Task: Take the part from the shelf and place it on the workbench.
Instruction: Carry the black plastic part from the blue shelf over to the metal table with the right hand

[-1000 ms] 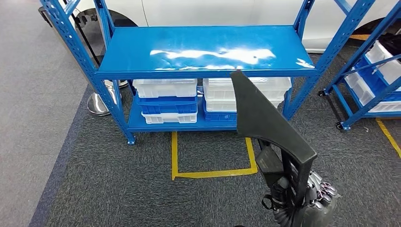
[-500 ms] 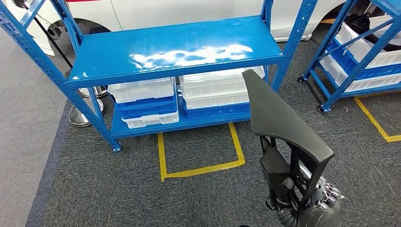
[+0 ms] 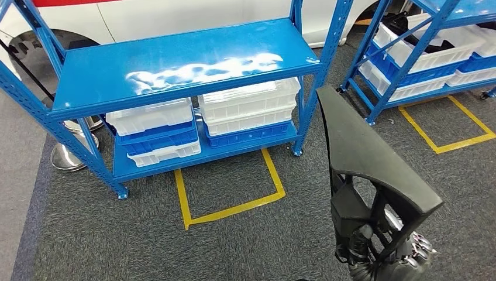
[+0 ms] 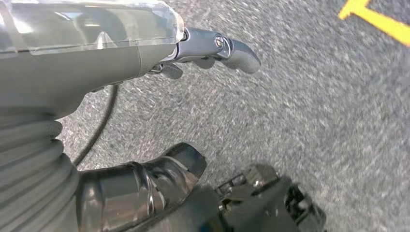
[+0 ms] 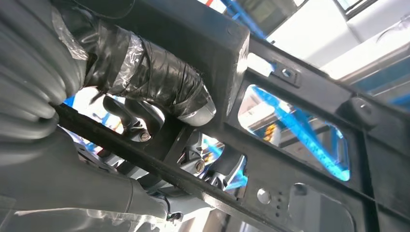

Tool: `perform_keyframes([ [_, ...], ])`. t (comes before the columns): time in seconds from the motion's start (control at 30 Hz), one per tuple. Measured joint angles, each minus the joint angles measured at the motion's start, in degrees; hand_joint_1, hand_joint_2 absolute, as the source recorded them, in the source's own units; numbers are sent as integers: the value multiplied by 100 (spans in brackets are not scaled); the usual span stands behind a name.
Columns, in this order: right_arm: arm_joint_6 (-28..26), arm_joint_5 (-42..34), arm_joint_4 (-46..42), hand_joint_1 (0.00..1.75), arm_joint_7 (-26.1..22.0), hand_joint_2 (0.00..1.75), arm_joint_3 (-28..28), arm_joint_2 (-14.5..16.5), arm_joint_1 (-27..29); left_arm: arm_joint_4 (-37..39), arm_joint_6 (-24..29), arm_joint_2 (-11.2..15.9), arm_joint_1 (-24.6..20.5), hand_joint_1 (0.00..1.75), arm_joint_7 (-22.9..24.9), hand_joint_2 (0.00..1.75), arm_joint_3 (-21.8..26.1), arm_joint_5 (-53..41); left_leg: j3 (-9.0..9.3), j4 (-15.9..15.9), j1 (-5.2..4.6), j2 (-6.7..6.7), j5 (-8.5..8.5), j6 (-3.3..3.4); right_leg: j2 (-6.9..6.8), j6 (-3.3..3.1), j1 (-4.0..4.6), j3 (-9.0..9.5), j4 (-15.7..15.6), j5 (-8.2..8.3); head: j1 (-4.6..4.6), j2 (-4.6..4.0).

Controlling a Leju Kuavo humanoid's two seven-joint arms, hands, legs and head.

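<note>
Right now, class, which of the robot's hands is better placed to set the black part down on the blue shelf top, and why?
The right hand: it already grips the black part, thumb wrapped around its frame in the wrist view. The left hand holds nothing and hangs over the carpet, away from the blue shelf top.

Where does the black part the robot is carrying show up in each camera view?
Head view: black part at lower right, rising from the right hand.
Left wrist view: not in it; left hand over carpet.
Right wrist view: the part's ribbed frame crosses the picture.
Shared landmark: blue shelving, seen through the part's openings.
</note>
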Motion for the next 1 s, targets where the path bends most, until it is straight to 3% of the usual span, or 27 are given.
perform_keyframes([
  [0.07,0,-42,0,175,0,175,-3,0,7,0,-12,-2,2,0,3,175,8,2,-9,7,-3,53,-2,0,-32,18,-10,-129,287,-126,-1,0],
  [0.17,0,-69,0,175,-1,175,-7,0,12,0,-17,-2,8,0,6,175,11,2,-18,16,-4,113,-4,-2,-38,35,-22,-209,465,-165,0,0],
  [0.2,0,-91,0,175,-3,175,-11,0,18,0,-19,-2,8,0,8,175,13,2,-25,24,-4,167,-7,-7,-51,49,-34,-187,445,-108,0,0],
  [0.23,0,-124,-1,175,-7,175,-20,0,25,0,-21,-10,4,0,9,175,15,1,-28,48,-5,250,-22,-26,-144,54,-48,31,77,67,0,0],
  [0.33,-1,-186,-10,175,-28,175,-46,7,53,0,-16,-35,-16,0,17,175,28,-6,-19,123,-39,470,-79,-143,-386,-44,-12,680,-1120,528,-1,0],
  [0.4,-2,-186,-20,175,-40,175,-56,15,72,0,-14,-35,-31,0,22,175,35,-15,-8,129,-44,528,-96,-212,-304,-122,-3,659,-1140,543,-3,0],
  [0.47,-2,-186,-37,175,-49,175,-67,30,90,0,-7,-36,-35,0,20,175,41,-27,-73,322,-24,370,-273,-268,-206,-202,-34,646,-1171,583,-3,0],
  [0.53,-2,-187,-49,175,-54,175,-75,52,99,0,0,-36,-25,0,19,175,48,-34,-333,944,-10,114,-666,-297,-106,-263,-44,617,-1183,617,-4,0],
  [0.57,-2,-187,-50,175,-55,175,-79,60,102,0,1,-35,-17,0,16,175,51,-36,-512,1350,-9,48,-854,-302,-45,-278,-38,595,-1177,627,-5,0],
  [0.6,-2,-187,-50,175,-55,175,-83,63,108,0,3,-35,-13,0,14,175,54,-36,-650,1664,-9,21,-959,-303,20,-283,-31,578,-1168,634,-4,0],
  [0.63,-2,-187,-50,175,-55,175,-87,64,113,0,5,-36,-12,0,13,175,55,-36,-704,1794,-10,9,-949,-299,88,-285,-27,567,-1156,638,-4,0],
  [0.67,-2,-187,-50,175,-55,175,-92,65,117,0,7,-35,-14,0,11,175,56,-36,-648,1692,-10,-1,-822,-288,162,-284,-25,562,-1141,640,-4,0],
  [0.7,-2,-187,-51,175,-55,175,-97,67,118,0,8,-36,-17,0,13,175,56,-36,-492,1375,-8,-34,-615,-273,236,-279,-25,563,-1128,641,-4,0],
  [0.77,-1,-187,-58,175,-55,175,-107,75,117,0,10,-34,-8,0,14,175,59,-36,-136,596,1,-251,-272,-226,374,-251,-21,550,-1095,645,-3,0],
  [0.83,-1,-187,-73,175,-56,175,-115,86,119,0,16,-34,-5,0,16,175,63,-39,7,229,0,-416,-201,-191,491,-178,-21,497,-1075,671,-3,0],
  [0.9,-2,-178,-90,175,-57,175,-118,92,130,0,24,-35,-16,0,21,175,66,-43,16,179,-6,-349,-191,-151,594,-90,-29,446,-1085,714,-3,0],
  [0.93,-2,-165,-99,175,-57,175,-120,92,138,0,26,-37,-23,0,22,175,67,-44,23,153,-1,-287,-165,-115,545,-58,-30,423,-1063,702,-1,0],
  [1.0,-2,-136,-116,175,-56,175,-121,92,139,0,28,-43,-28,0,22,175,70,-48,26,105,17,-149,-118,-38,273,-5,-21,284,-771,499,8,0],
])
